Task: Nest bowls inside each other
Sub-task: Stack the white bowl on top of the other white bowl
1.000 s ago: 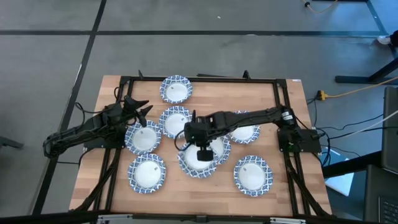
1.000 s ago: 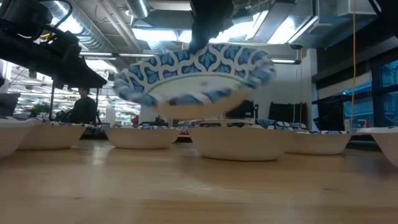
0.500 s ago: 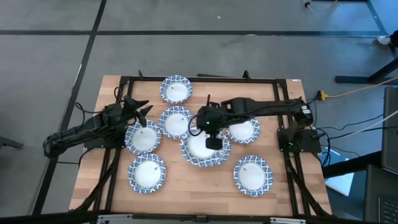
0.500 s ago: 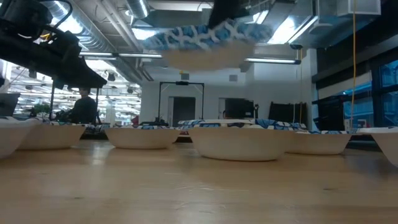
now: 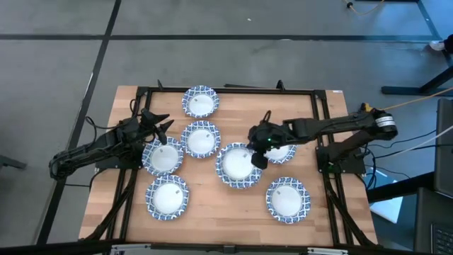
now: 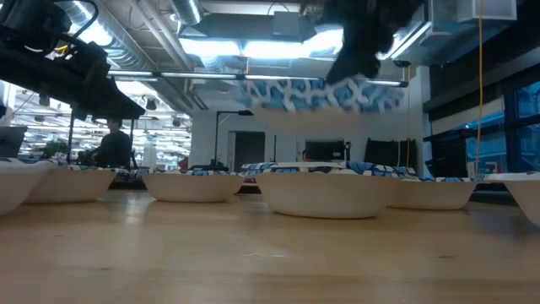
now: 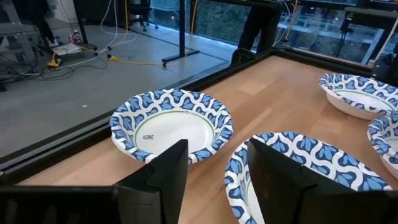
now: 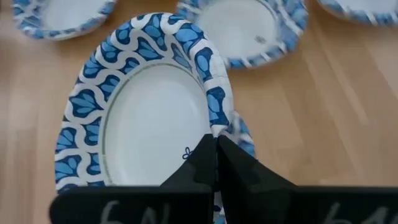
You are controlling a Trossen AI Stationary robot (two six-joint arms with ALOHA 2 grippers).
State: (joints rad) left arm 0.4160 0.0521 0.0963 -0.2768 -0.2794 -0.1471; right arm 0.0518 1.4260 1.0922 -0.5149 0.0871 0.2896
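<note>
The right gripper (image 5: 257,151) holds one bowl (image 5: 239,165) up in the air above the table (image 5: 212,212). In the right wrist view its two fingers (image 8: 211,163) are pinched tight on the blue rim of this held bowl (image 8: 146,106), with the rim squeezed thin between them. The white middle of the bowl lies out past the fingertips. In the low view the held bowl (image 6: 325,91) hangs high over the bowls that sit on the wood, and touches none of them.

Around the held bowl, seen from above: one bowl (image 5: 199,138) sits just to its left, one (image 5: 279,150) is just to its right, partly under the arm, and one (image 5: 287,197) is toward the near right corner. A bowl (image 5: 200,101) sits far back by the frame. Two more (image 5: 163,156) (image 5: 168,196) lie well to the left.

The left gripper (image 5: 158,126) waits at the left side, just above the bowl there. Its fingers (image 7: 163,177) are spread apart with nothing between them, and a bowl (image 7: 171,124) lies on the wood ahead of them.
</note>
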